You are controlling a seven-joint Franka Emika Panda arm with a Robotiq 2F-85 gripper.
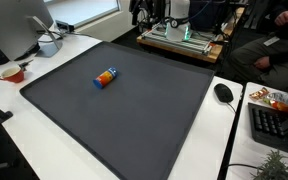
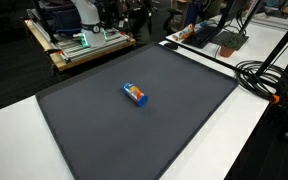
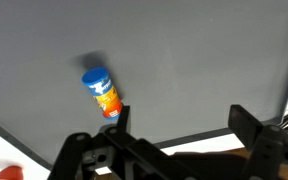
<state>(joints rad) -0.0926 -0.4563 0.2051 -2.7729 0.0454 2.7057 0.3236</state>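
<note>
A small blue and orange can lies on its side on the dark grey mat, in both exterior views (image 1: 106, 78) (image 2: 135, 94) and in the wrist view (image 3: 102, 92). My gripper (image 3: 180, 118) shows in the wrist view, open and empty, its two black fingers spread wide above the mat's edge. The can lies just beyond the left finger, not between the fingers. Part of the arm shows at the top of both exterior views.
The mat (image 1: 134, 120) covers a white table. A red cup and a monitor stand sit at one end. A black mouse (image 1: 224, 92), a keyboard (image 1: 274, 125) and snack wrappers lie at the other. Cables (image 2: 269, 75) lie beside the mat.
</note>
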